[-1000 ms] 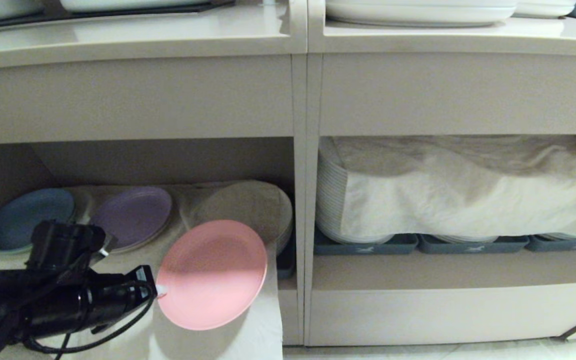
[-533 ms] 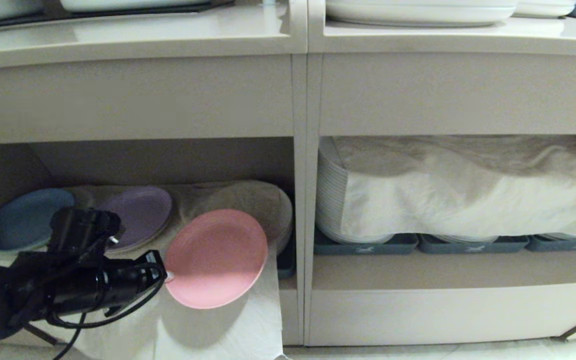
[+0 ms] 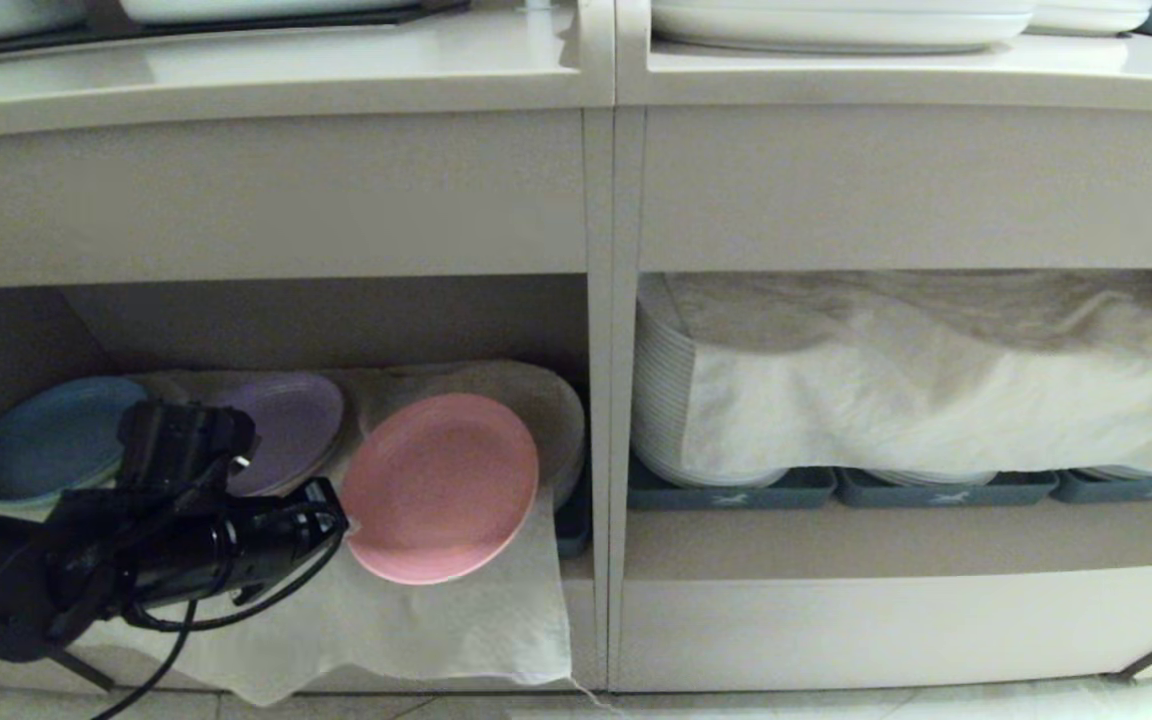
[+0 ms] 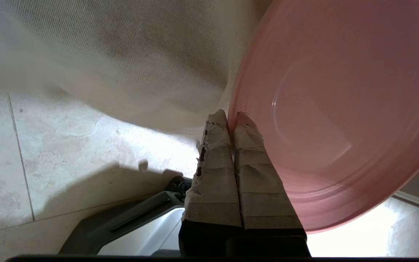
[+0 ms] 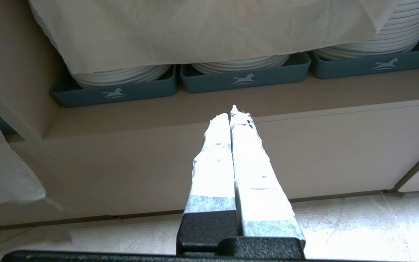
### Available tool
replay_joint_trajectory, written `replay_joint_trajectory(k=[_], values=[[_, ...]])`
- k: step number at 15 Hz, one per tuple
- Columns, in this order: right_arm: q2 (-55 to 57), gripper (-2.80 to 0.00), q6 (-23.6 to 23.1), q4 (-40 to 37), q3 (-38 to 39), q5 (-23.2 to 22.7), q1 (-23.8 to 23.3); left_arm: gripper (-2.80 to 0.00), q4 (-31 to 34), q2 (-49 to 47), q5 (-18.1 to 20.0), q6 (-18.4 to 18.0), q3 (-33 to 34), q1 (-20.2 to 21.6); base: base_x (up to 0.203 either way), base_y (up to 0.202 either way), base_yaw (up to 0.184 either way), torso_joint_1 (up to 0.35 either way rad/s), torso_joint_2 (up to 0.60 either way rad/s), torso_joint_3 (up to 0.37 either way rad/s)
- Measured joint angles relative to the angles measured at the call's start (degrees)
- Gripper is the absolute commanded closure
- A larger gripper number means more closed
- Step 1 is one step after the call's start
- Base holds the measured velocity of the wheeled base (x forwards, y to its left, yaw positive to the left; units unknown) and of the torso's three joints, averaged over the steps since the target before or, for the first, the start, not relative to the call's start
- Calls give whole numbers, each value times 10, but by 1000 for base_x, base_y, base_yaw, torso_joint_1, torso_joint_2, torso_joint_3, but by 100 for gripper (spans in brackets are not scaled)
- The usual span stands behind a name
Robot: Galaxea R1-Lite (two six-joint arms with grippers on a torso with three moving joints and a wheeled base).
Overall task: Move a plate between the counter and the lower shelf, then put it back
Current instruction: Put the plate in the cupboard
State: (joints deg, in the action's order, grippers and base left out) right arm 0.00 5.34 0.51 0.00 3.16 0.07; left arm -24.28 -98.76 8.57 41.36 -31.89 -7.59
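Observation:
The pink plate [image 3: 441, 487] hangs tilted at the mouth of the lower shelf [image 3: 336, 320], over the white cloth [image 3: 436, 620] and in front of a cloth-covered stack. My left gripper [image 3: 344, 520] is shut on the plate's left rim. In the left wrist view the taped fingers [image 4: 215, 145] pinch the plate [image 4: 333, 109] at its edge, and the gripper [image 4: 231, 117] has no gap. The counter [image 3: 286, 70] runs across the top. My right gripper [image 5: 232, 112] is shut on nothing, low in front of the right cubby.
A blue plate [image 3: 51, 435] and a purple plate [image 3: 281, 425] lean in the left cubby behind my arm. The upright divider [image 3: 601, 400] stands just right of the pink plate. Tall white plate stacks [image 3: 666, 400] under a cloth sit in grey-blue trays [image 5: 246, 78]. Large white plates [image 3: 836, 25] rest on the counter.
My left gripper has carried the pink plate deeper toward the lower shelf, and the plate now overlaps the covered stack. The right arm has not moved.

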Motion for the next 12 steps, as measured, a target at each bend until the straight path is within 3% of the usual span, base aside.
replay_joint_trajectory(k=[8,12], values=[[0,0,0,0,0,0,0,0,-2,-4,-1,1,-5,-4,0,0,0,0,0,0],[0,0,0,0,0,0,0,0,-72,-14,-12,6,4,-13,0,0,0,0,0,0]])
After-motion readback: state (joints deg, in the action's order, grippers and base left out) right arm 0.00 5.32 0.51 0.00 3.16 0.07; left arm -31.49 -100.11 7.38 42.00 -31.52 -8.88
